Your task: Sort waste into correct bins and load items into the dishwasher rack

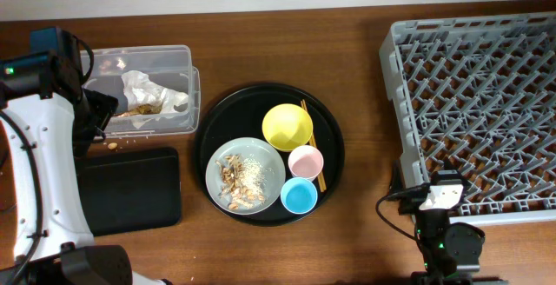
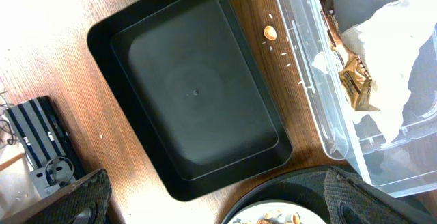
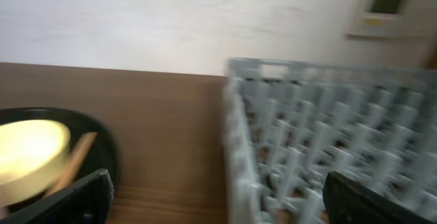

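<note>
Right gripper [image 3: 218, 200] sits at the near table edge by the dishwasher rack's [image 1: 473, 94] near-left corner, fingers spread wide with nothing between them. Left gripper [image 2: 222, 200] is likewise released and empty, hanging over the gap between the flat black tray [image 1: 130, 189] and the clear tub [image 1: 169, 55]. On the round black tray [image 1: 328, 159], nearest first: light-blue cup [image 1: 299, 195]; grey plate [image 1: 271, 165] carrying tan scraps [image 1: 236, 181] and crumbs; pink cup [image 1: 306, 161]; yellow bowl [image 1: 287, 126] at the far side. All four are upright and huddled together, and the chopsticks [image 1: 321, 181] lie along their right side. The flat black tray is bare inside. One loose scrap [image 2: 270, 31] lies on the table [image 1: 365, 233] between that tray and the tub. In the tub beyond are the crumpled wrapper [image 1: 143, 85] and some brown scraps [image 1: 139, 109]. The rack is well right of the round tray, with no dishes in it.
</note>
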